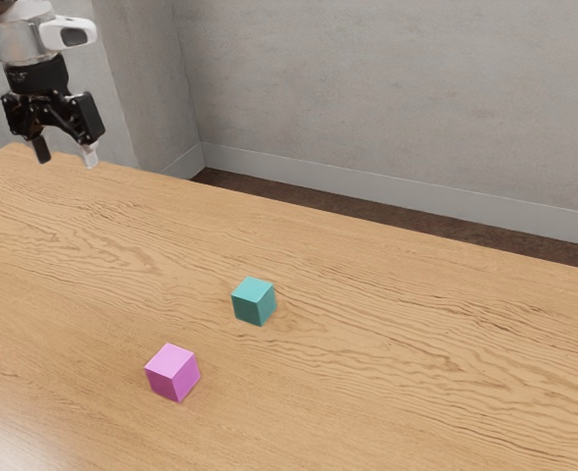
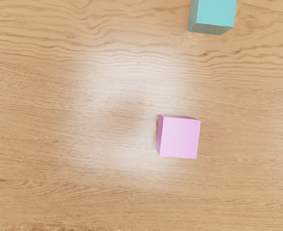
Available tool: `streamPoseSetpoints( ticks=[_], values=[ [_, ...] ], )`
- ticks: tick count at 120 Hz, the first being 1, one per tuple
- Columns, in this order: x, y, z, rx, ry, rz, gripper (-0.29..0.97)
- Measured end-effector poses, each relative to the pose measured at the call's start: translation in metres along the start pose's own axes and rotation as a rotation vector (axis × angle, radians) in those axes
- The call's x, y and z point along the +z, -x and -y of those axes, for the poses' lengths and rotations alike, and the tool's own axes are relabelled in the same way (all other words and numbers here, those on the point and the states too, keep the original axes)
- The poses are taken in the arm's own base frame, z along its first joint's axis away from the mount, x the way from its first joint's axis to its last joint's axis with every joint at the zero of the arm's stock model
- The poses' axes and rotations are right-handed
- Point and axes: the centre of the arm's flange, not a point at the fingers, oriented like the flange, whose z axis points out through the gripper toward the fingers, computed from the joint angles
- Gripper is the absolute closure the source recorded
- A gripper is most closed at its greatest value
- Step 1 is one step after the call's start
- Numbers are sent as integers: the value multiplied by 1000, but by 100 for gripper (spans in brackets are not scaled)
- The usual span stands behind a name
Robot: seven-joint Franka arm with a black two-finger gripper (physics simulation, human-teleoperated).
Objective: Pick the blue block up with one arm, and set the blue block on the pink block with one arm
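Wood grain runs all over the tabletop (image 1: 387, 324), and two small blocks sit on it. Most of the arm (image 1: 28, 34) is cut off at the exterior view's upper left corner, so I see just its grey end and the black gripper (image 1: 66, 155). The gripper hangs high above the tabletop's far corner on the exterior view's left. Its two fingers stand apart and there is nothing between them.

The blue block (image 1: 254, 300) is really a blue-green colour. It rests flat near the middle of the tabletop, well apart from the gripper. The pink block (image 1: 173, 372) sits near it, closer to the front edge and a bit toward the exterior view's left. The two blocks do not touch.

In the wrist view the blue block (image 2: 212, 17) is cut by the picture's edge, so part of it is hidden. The pink block (image 2: 178, 137) shows whole there, seen from almost straight above, with a pale shiny patch (image 2: 131, 96) on the wood beside it. The exterior view adds the grey wall (image 1: 387, 78) and a strip of dark floor (image 1: 406, 211) behind the tabletop's far edge.
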Motion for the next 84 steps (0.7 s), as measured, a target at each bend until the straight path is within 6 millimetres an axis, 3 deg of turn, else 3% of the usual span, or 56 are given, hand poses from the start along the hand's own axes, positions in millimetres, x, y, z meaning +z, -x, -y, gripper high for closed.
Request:
streamPoseSetpoints(
  ticks=[19, 31, 38, 50, 62, 71, 84],
  values=[
    [17, -7, 7, -113, -5, 32, 0],
    [38, -25, -6, -151, -25, 71, 0],
    [72, -50, -21, -164, -49, 123, 0],
    [151, -104, -47, -155, -92, 188, 0],
    [207, -140, -52, -137, -108, 179, 0],
    [229, -156, -59, -111, -110, 141, 0],
    [247, -172, -62, -90, -96, 87, 0]
  ],
)
